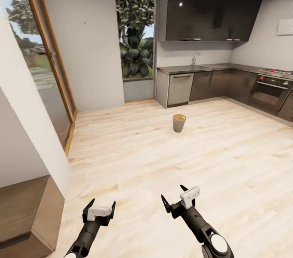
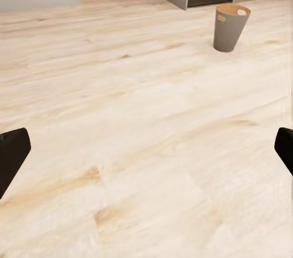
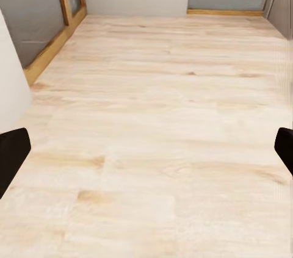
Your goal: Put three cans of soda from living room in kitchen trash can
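1. The kitchen [image 1: 219, 38] fills the upper right of my head view: dark glossy cupboards [image 1: 209, 12] over a grey worktop [image 1: 211, 67], with the oven [image 1: 270, 89] cut off at the right edge. The tap [image 1: 195, 59] is small and hard to make out.
2. A pale wooden floor [image 1: 171, 156] spreads across the middle and bottom of the frame.
3. A white wall [image 1: 28, 103] slants down the left side and hides part of the tall glazed door [image 1: 44, 59] behind it. A second window [image 1: 136, 34] in the upper centre shows green plants.
4. The tash can [image 1: 179, 122] stands upright on the bare floor, just right of centre, well apart from both of my arms. In my left wrist view it sits in the upper right [image 2: 231, 27], its brown rim showing.
5. My right gripper [image 1: 176, 198] hangs at the bottom centre, fingers spread, holding nothing. In its wrist view the black fingertips [image 3: 12, 151] are cut off at both side edges.
6. My left gripper [image 1: 100, 206] hangs at the bottom left, likewise spread and empty.
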Available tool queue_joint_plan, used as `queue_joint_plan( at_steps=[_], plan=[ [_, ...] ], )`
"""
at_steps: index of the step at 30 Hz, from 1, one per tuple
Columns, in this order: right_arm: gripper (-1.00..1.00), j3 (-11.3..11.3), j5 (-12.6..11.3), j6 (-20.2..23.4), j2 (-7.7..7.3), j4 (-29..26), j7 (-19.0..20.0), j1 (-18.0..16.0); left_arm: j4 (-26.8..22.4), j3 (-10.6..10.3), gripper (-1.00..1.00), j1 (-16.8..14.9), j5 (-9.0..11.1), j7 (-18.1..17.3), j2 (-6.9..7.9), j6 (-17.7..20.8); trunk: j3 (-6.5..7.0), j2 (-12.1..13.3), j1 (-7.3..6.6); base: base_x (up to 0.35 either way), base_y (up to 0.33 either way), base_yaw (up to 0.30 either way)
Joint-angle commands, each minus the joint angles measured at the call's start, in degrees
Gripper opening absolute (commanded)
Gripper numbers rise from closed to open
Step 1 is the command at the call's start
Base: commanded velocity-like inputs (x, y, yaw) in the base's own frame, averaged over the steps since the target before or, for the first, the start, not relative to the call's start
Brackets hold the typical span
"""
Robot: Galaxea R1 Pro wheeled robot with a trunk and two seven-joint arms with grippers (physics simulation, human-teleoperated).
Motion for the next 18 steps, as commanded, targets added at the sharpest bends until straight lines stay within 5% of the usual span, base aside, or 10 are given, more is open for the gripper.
queue_joint_plan(
  at_steps=[1,18],
  plan=[
    [1.0,0.0,0.0,0.0,-0.01,0.0,0.0,0.0,0.0,0.0,1.0,0.0,0.0,0.0,0.0,0.0,0.02,0.0,0.0,0.324,0.0,-0.18],
    [1.0,-0.2,0.1,-0.1,-0.07,0.0,0.0,0.0,0.0,-0.1,1.0,0.0,0.0,-0.1,0.01,0.0,0.52,0.0,0.0,0.324,0.0,-0.199]
  ],
)
